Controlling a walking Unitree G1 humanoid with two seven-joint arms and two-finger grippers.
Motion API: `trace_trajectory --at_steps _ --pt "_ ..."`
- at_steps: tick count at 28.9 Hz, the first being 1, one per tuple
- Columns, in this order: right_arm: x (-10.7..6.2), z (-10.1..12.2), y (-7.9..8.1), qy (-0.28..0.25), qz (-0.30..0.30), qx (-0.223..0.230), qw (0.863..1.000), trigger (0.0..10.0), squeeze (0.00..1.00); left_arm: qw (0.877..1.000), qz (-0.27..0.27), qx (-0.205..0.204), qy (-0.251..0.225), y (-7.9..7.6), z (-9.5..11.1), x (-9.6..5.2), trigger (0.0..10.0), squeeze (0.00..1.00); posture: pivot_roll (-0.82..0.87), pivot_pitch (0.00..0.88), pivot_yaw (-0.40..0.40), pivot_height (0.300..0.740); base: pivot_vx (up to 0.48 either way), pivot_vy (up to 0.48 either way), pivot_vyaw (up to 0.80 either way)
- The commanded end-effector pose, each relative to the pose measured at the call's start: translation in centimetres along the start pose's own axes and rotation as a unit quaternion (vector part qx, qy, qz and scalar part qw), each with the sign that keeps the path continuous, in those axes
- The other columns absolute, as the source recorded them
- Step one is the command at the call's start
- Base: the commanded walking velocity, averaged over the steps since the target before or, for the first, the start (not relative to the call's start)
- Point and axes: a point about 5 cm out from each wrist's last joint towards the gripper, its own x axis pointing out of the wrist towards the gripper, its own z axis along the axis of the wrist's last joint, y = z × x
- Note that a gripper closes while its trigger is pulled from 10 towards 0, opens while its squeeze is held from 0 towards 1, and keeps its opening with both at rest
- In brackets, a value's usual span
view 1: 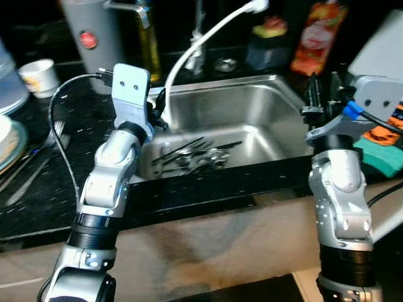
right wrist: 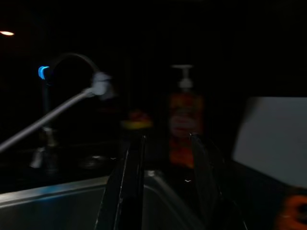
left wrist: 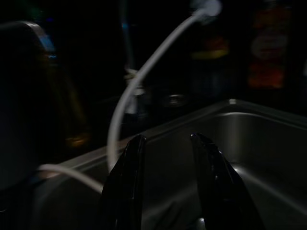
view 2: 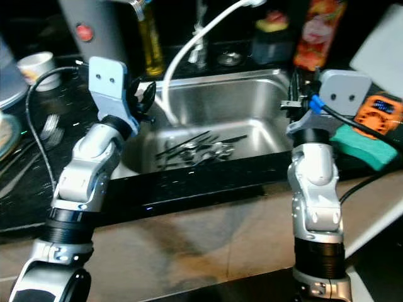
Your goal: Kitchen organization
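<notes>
scene: dark kitchen, black speckled table point(view 1: 38, 207) with a steel sink point(view 1: 264, 100) set into it
sink contents: pile of cutlery point(view 1: 192, 156) on the basin floor, roughly mid-basin, dark and silver pieces mixed, can't separate individual items
faucet: white hose point(view 1: 201, 44) arcs over the sink's back-left corner, metal tap base behind it
left gripper: point(left wrist: 165, 187) at the sink's left rim, above the basin edge; fingers point(left wrist: 125, 182) apart, nothing between them, released
right gripper: point(right wrist: 165, 187) at the sink's right rim, pointing toward the back wall; fingers point(right wrist: 122, 191) parted, holding nothing
table left: forks point(view 1: 47, 148) lying flat just beside a plate point(view 1: 9, 148) at the frame edge; white cup point(view 1: 39, 75) further back, grey appliance point(view 1: 94, 31) with red badge behind the left arm, oil bottle point(view 1: 148, 38) just beside it
table right: green sponge point(view 1: 381, 157) and an orange object point(view 1: 387, 132) near the right arm
back ledge: orange soap bottle point(view 1: 315, 34), small dark container point(view 1: 269, 44) with yellow-red top
wrist views: very dark, blurred
</notes>
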Motion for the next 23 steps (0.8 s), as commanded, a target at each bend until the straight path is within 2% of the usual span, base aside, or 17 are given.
trace_trajectory --at_steps 1,13,19,20,23 --pt "-0.14 -0.17 0.33 0.004 0.005 0.0 1.0 10.0 0.0 1.0 0.008 -0.001 0.014 0.45 -0.6 -0.22 10.0 0.0 0.0 0.033 0.024 0.74 0.0 0.0 0.0" --pt "-0.22 -0.22 0.37 0.005 0.008 -0.001 1.0 10.0 0.0 1.0 0.01 -0.008 0.021 0.57 -0.74 -0.3 10.0 0.0 0.0 0.039 0.022 0.74 0.0 0.0 0.0" --pt "-0.22 -0.46 0.68 0.013 0.012 0.007 1.0 10.0 0.0 1.0 0.014 -0.004 0.023 1.2 -0.72 -0.57 10.0 0.0 0.01 0.041 0.019 0.74 0.0 0.0 0.0" --pt "-0.17 -0.73 0.73 0.021 0.01 -0.005 1.0 10.0 0.0 1.0 0.015 -0.002 0.023 1.35 -0.69 -0.6 10.0 0.0 0.01 0.041 0.016 0.74 0.0 0.0 0.0" --pt "-0.13 -0.88 0.77 0.025 0.008 -0.005 1.0 10.0 0.0 1.0 0.015 -0.002 0.022 1.38 -0.64 -0.59 10.0 0.0 0.01 0.041 0.016 0.74 0.0 0.0 0.64"
